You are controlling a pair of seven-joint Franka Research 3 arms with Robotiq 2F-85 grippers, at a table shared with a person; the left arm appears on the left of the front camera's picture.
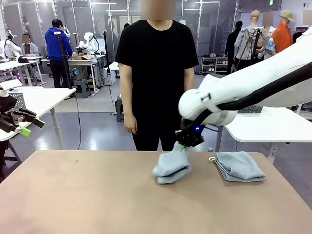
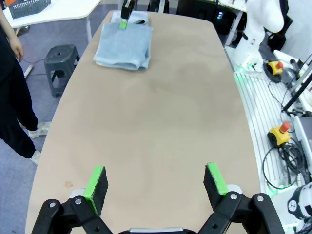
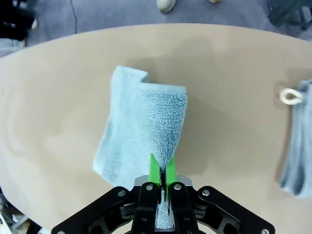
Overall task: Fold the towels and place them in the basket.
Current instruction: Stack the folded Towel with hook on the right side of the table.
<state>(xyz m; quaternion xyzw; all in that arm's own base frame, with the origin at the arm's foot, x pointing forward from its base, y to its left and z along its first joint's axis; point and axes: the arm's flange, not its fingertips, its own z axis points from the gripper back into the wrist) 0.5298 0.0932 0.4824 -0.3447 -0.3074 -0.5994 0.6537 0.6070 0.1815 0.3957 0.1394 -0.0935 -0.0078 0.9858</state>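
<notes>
Currently one folded towel is judged to be on its way to the other towel, and is near the middle of the table (image 1: 97,195) on the person's side. One edge of this towel is pinched and lifted by the right gripper (image 3: 162,176); in the right wrist view the green pads are seen pressed together with a ridge of terry cloth drawn up between them, while the rest of the cloth hangs in a partly doubled shape. A second towel (image 1: 239,165), already folded, is seen lying to the robot's right of the held one, apart from it, with its white loop (image 3: 289,95) turned toward the held towel.

The left gripper (image 2: 155,181) is held above the near left part of the table with its jaws wide apart and nothing between them, well apart from both towels. A person (image 1: 157,83) is standing at the far side with hands hanging at the sides.

A dark mesh basket (image 2: 29,7) is noted in the left wrist view on a white side table, off the work table; whether it is the basket meant cannot be confirmed.

Next move, as judged: the held towel is to be carried over to the robot's right and laid on the already folded towel, then released. Care is called for that the lower towel is not dragged along the table.
</notes>
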